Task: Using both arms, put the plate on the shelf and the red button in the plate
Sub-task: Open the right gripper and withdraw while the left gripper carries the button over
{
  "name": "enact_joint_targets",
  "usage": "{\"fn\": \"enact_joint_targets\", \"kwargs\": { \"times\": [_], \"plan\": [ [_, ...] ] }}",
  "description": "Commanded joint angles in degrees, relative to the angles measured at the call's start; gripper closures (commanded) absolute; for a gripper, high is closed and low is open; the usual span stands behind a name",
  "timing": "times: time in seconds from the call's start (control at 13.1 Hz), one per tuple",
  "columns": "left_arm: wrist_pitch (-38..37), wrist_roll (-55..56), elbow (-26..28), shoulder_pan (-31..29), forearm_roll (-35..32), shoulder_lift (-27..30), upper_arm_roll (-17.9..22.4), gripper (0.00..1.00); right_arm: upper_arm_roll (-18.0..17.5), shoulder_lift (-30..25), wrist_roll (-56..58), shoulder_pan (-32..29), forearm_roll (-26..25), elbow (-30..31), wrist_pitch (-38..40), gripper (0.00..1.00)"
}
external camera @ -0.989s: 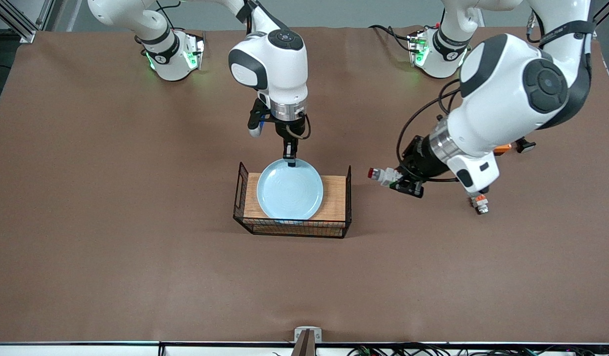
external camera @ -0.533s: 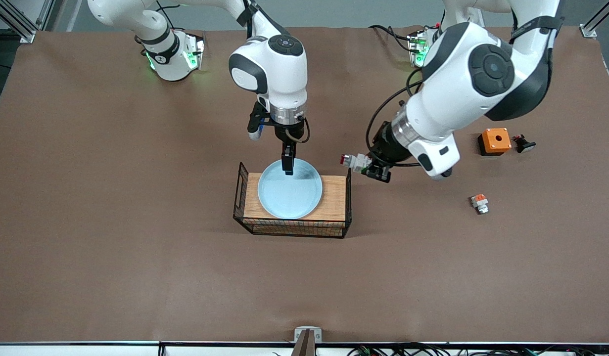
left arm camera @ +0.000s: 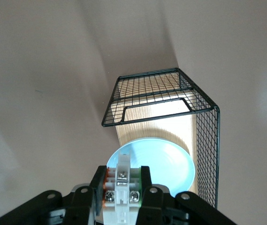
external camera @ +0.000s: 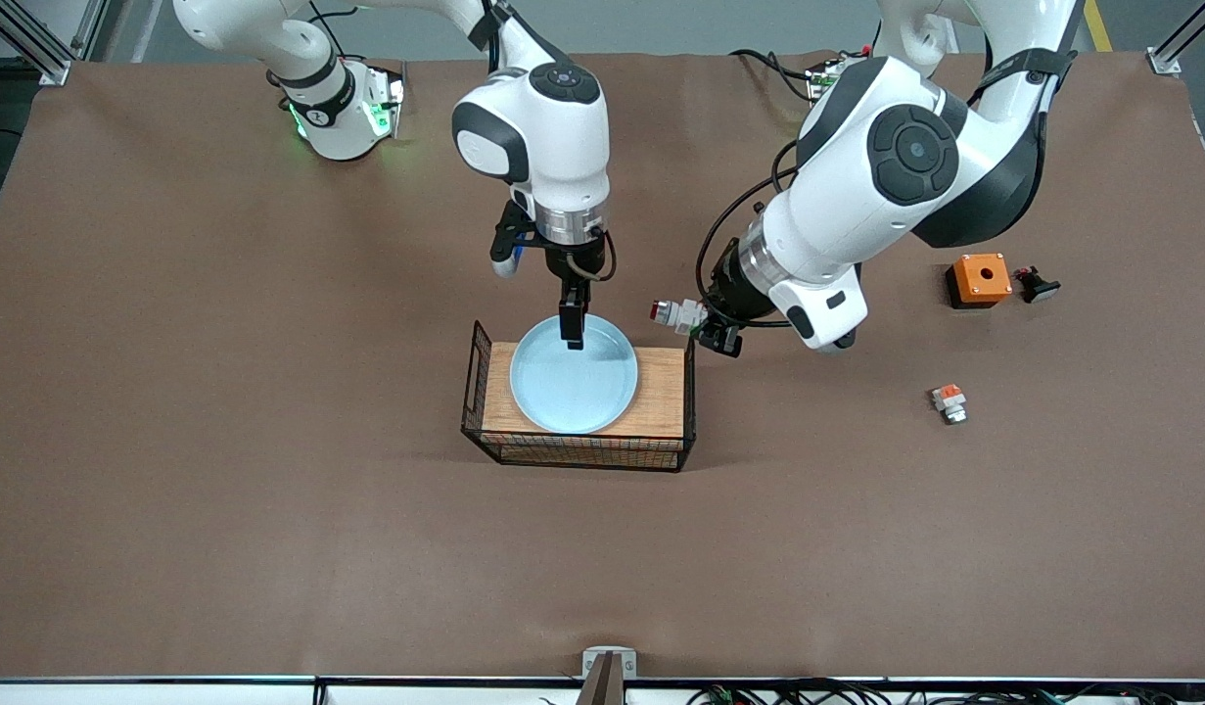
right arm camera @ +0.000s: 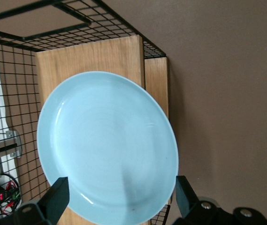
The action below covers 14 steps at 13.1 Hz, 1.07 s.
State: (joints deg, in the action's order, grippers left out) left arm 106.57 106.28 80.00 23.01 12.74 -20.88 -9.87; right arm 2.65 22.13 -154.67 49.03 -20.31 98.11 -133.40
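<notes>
The pale blue plate (external camera: pixel 573 380) lies flat on the wooden top of the black wire basket (external camera: pixel 663 390). It also shows in the right wrist view (right arm camera: pixel 105 140) and the left wrist view (left arm camera: pixel 171 161). My right gripper (external camera: pixel 571 333) hangs open over the plate's rim toward the robots' bases, holding nothing; its fingers (right arm camera: pixel 58 194) stand wide apart. My left gripper (external camera: pixel 702 323) is shut on the red button (external camera: pixel 669 311), held in the air just off the basket's end toward the left arm. The button's white body (left arm camera: pixel 123 176) sits between the jaws.
An orange box (external camera: pixel 977 279) and a black piece with a pale head (external camera: pixel 1036 285) lie toward the left arm's end. A white piece with an orange-red block (external camera: pixel 949 401) lies nearer the front camera than they do. The basket has raised wire ends (left arm camera: pixel 147 93).
The plate has settled flat onto the wooden top. My left arm has carried the red button from the left arm's end toward the basket. The right gripper barely moved.
</notes>
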Motion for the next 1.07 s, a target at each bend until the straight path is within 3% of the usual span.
{"fn": "enact_joint_targets", "kwargs": {
  "times": [0.0, 0.23, 0.53, 0.99],
  "plan": [
    [-0.05, 1.04, -1.16, 0.46, 0.26, -0.30, 0.38, 0.78, -1.07, 0.54, 3.83, -2.63, 0.60, -3.70, 2.43, 0.00],
    [0.04, 1.04, -1.16, 0.55, 0.26, -0.65, 0.38, 0.78, -0.98, 0.46, 17.26, -4.46, 8.15, -7.74, 5.50, 0.00],
    [2.32, 1.21, -1.16, 1.51, 0.18, -1.88, 0.47, 0.78, -0.98, 0.19, 40.26, -8.68, 16.68, -16.70, 19.36, 0.00],
    [10.57, 7.88, -1.33, 6.78, -2.54, -6.80, 1.17, 0.77, -0.72, -5.68, 84.37, -17.20, 18.20, -20.41, 39.33, 0.00]
  ]
}}
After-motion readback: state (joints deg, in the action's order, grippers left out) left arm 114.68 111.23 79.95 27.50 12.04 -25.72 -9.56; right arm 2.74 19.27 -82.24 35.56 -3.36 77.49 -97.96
